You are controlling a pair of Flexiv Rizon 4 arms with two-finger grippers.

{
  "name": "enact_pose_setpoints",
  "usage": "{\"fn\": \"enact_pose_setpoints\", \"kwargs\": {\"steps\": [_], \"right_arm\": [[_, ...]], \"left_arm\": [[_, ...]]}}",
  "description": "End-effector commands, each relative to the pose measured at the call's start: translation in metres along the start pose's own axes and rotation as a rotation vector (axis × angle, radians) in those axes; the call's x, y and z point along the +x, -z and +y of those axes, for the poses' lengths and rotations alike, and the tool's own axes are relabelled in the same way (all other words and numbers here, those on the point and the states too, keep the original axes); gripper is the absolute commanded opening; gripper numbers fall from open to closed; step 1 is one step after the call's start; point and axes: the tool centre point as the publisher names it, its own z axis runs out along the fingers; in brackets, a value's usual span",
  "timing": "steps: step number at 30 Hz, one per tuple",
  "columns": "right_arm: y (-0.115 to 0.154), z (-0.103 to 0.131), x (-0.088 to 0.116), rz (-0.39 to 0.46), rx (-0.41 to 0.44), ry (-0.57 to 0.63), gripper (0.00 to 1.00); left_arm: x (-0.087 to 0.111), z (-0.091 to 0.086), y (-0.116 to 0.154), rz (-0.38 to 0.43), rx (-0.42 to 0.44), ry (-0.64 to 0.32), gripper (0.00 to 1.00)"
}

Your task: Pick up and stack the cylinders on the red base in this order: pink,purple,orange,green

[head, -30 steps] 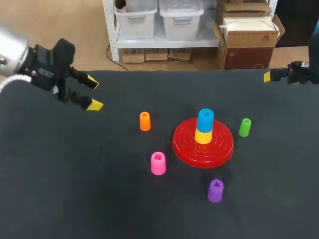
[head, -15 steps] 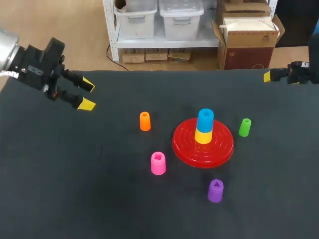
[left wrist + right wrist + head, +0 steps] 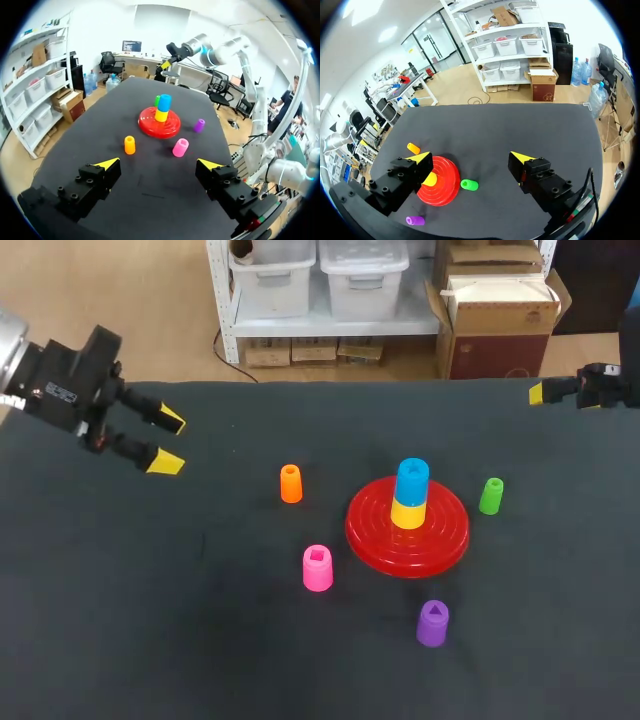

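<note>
The red base point(image 3: 407, 527) lies right of the table's middle, with a yellow cylinder point(image 3: 407, 512) and a blue cylinder point(image 3: 412, 480) stacked on its post. Around it stand the pink cylinder point(image 3: 317, 567), the purple cylinder point(image 3: 432, 623), the orange cylinder point(image 3: 290, 483) and the green cylinder point(image 3: 490, 495). My left gripper point(image 3: 166, 441) hovers open and empty over the far left; in its wrist view point(image 3: 159, 162) the orange point(image 3: 129, 144) and pink point(image 3: 180, 147) cylinders sit ahead of it. My right gripper point(image 3: 471, 157) is open and empty at the far right edge point(image 3: 540, 393), with the green cylinder point(image 3: 468, 185) ahead of it.
The black table point(image 3: 200, 640) has bare cloth along its whole left half and front. In the right wrist view the red base point(image 3: 440, 186), the orange cylinder point(image 3: 413, 148) and the purple cylinder point(image 3: 415, 220) lie beside the left finger.
My left arm has drawn back toward the left edge of the table, its gripper still open. The right arm and all cylinders have stayed put.
</note>
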Motion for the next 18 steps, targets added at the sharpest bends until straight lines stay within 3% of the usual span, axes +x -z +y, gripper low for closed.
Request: {"fn": "enact_pose_setpoints", "kwargs": {"steps": [1,12,18], "right_arm": [[0.000,0.000,0.000,0.000,0.000,0.000,1.00],[0.000,0.000,0.000,0.000,0.000,0.000,1.00],[-0.039,0.064,-0.048,0.192,-0.007,0.368,1.00]], "left_arm": [[0.000,-0.002,0.000,0.001,-0.003,-0.001,1.00],[0.000,-0.002,0.000,0.001,-0.003,-0.001,1.00],[0.000,-0.002,0.000,0.001,-0.003,-0.001,1.00]]}}
